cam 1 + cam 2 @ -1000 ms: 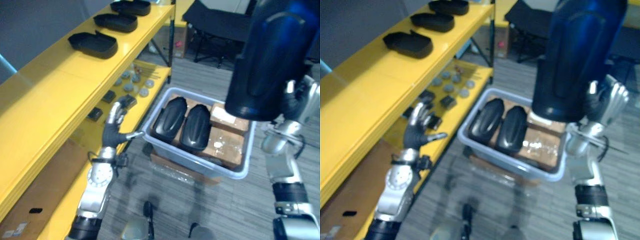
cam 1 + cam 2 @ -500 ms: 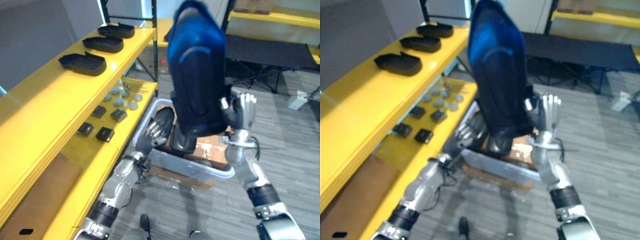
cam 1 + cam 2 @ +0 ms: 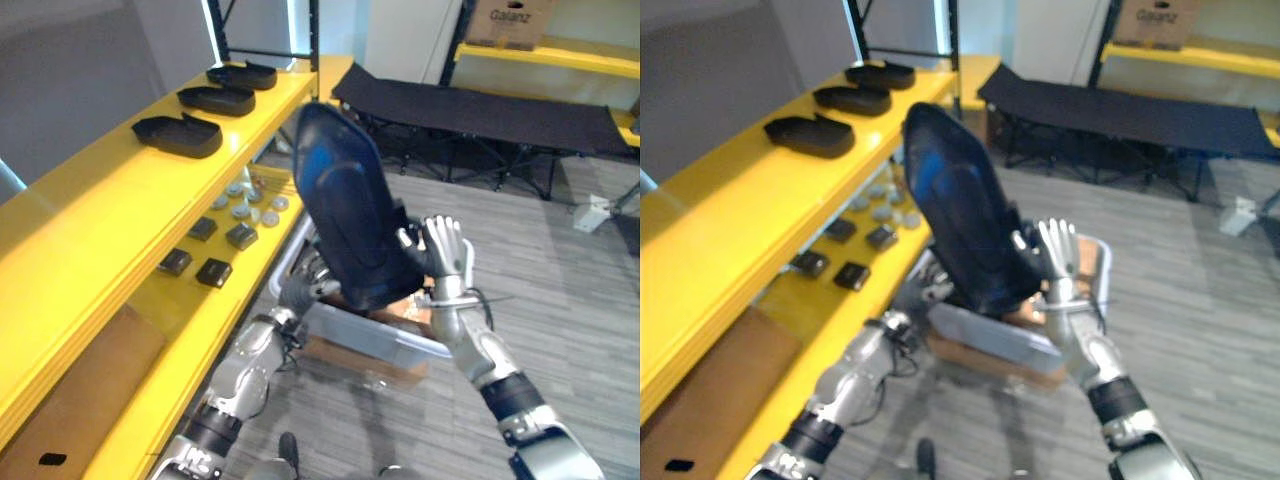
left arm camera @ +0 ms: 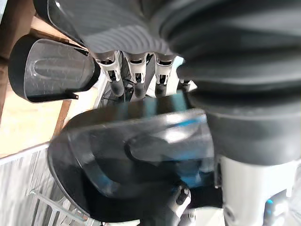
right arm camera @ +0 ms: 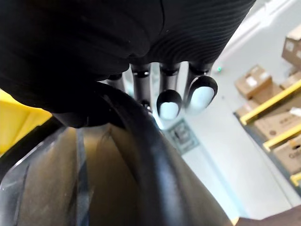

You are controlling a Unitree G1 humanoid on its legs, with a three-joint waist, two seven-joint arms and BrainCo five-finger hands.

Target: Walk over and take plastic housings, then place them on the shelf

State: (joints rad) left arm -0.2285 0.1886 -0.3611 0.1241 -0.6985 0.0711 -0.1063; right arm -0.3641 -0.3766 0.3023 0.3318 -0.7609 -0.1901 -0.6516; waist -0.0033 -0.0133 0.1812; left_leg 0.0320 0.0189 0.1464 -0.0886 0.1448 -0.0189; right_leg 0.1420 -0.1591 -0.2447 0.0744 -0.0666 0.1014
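Closed on its side edge, the right hand (image 3: 442, 265) grips a dark plastic housing (image 3: 345, 205); the left hand (image 3: 303, 291), still open, reaches for its lower end. It's above the bin (image 3: 375, 340), right of the yellow shelf (image 3: 90, 200), where three housings (image 3: 180, 135) already lie. Placing this one remains.

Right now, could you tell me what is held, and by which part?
A dark glossy plastic housing, held by the right hand alone at its side edge; the left hand is open by its lower end, not yet gripping.

Head eyes look down, sharing the shelf (image 3: 90, 200) (at 10 o'clock); wrist views hug the housing (image 4: 131, 160).
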